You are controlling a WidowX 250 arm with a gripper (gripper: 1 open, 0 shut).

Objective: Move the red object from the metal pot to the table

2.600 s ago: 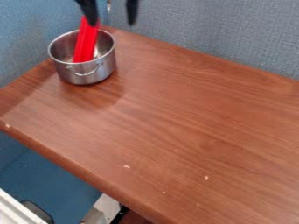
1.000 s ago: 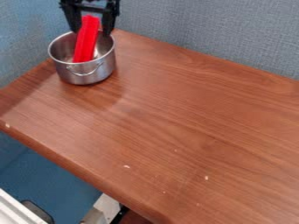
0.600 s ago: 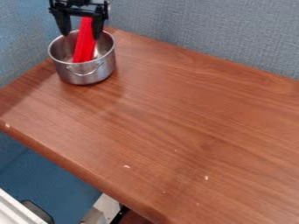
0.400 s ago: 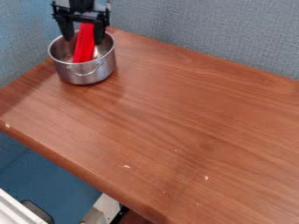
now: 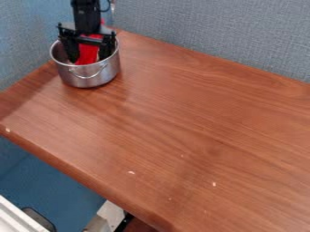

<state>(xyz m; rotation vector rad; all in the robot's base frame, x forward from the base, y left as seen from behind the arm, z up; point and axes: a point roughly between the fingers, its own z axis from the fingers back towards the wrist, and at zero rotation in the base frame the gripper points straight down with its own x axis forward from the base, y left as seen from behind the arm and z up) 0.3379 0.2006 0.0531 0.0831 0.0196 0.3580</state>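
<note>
Your gripper (image 5: 87, 47) hangs straight down into the metal pot (image 5: 85, 65), and its jaws stand wide open, one dark finger on each side of the red object (image 5: 87, 53). You can see the red object between the fingers, inside the pot, leaning upward toward the back rim. Whether the fingers touch it, I cannot tell (the dark parts cover most of it). The pot stands at the far left corner of the table (image 5: 182, 118), close to the blue-grey wall (image 5: 218, 32). The reddish-brown wood surface carries a few small pale specks near the front edge.
</note>
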